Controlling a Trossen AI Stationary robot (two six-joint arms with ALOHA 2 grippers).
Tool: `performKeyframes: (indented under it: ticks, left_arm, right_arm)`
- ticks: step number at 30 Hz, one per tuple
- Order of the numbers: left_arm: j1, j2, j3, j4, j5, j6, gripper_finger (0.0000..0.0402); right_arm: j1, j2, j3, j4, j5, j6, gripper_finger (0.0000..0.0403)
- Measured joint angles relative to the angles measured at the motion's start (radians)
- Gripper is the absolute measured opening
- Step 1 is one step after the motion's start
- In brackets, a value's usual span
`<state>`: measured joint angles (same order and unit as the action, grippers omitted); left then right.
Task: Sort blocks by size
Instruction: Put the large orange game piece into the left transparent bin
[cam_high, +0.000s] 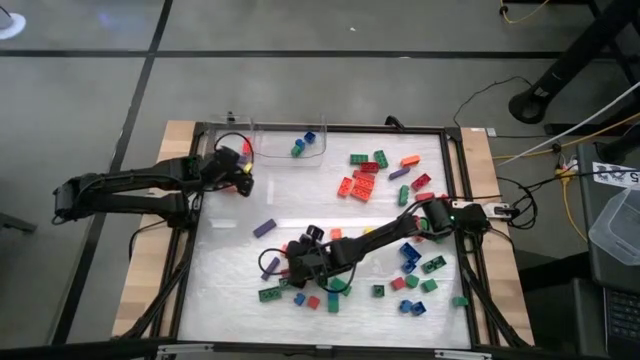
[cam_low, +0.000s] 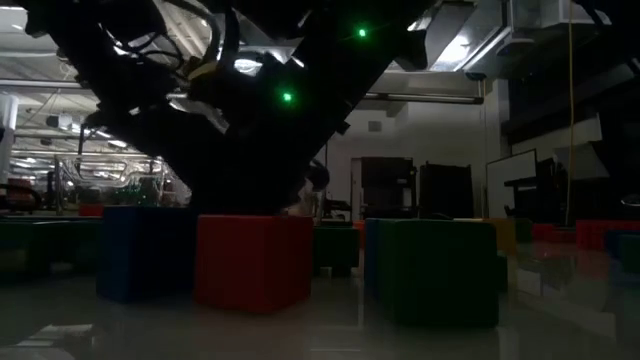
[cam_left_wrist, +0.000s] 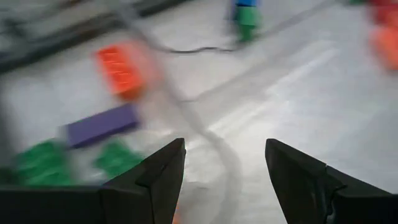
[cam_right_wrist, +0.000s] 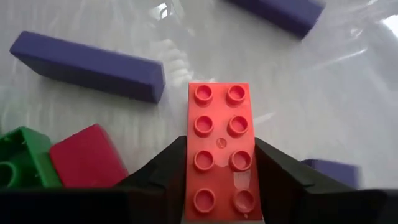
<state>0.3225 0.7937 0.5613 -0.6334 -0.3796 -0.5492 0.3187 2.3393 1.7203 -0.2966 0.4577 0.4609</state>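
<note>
White tabletop (cam_high: 240, 260) fills the lower middle of the frame, blocks (cam_high: 405, 265) strewn mostly right. Right gripper (cam_right_wrist: 219, 186) is clamped on a long red block (cam_right_wrist: 219, 149) low on the table (purple bricks (cam_right_wrist: 87, 65) and a green one (cam_right_wrist: 18, 165) crowd it). Left gripper (cam_left_wrist: 224, 180), fingers apart, hovers near a clear bin (cam_high: 290, 145).

The tabletop (cam_high: 230, 300) is pale glossy white inside a black frame (cam_high: 320, 128), with light wood at its sides. Scattered blocks (cam_high: 362, 182) show red, orange, green, blue, yellow and purple. In the right wrist view a red eight-stud brick (cam_right_wrist: 221, 155) sits between the black fingers of the right pincer (cam_right_wrist: 221, 186), with a long purple brick (cam_right_wrist: 87, 65) at ten o'clock of it and a green brick (cam_right_wrist: 18, 158) beside a plain red one (cam_right_wrist: 87, 155). The left pincer (cam_left_wrist: 224, 180) is black too. A clear tray (cam_high: 290, 145) holds blue and green blocks.
</note>
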Motion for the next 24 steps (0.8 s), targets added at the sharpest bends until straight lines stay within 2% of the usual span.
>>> performKeyframes:
  ticks: [7, 11, 16, 24]
  left_arm:
    - [-0.003, 0.0, 0.0, 0.138, 0.353, -0.001, 0.021]
    - [-0.024, 0.0, 0.0, 0.16, 0.496, -0.02, 0.021]
    - [-0.069, 0.0, 0.0, 0.156, 0.536, -0.023, 0.021]
    - [-0.138, 0.0, 0.0, 0.158, 0.536, -0.027, 0.021]
  right_arm:
    - [-0.035, -0.051, 0.001, 0.008, 0.132, -0.203, 0.0142]
    - [-0.063, -0.082, 0.002, 0.012, 0.228, -0.299, 0.015]
    - [-0.1, -0.095, 0.002, 0.059, 0.257, -0.405, 0.0153]
    - [-0.117, -0.095, 0.003, 0.279, 0.255, -0.6, 0.0151]
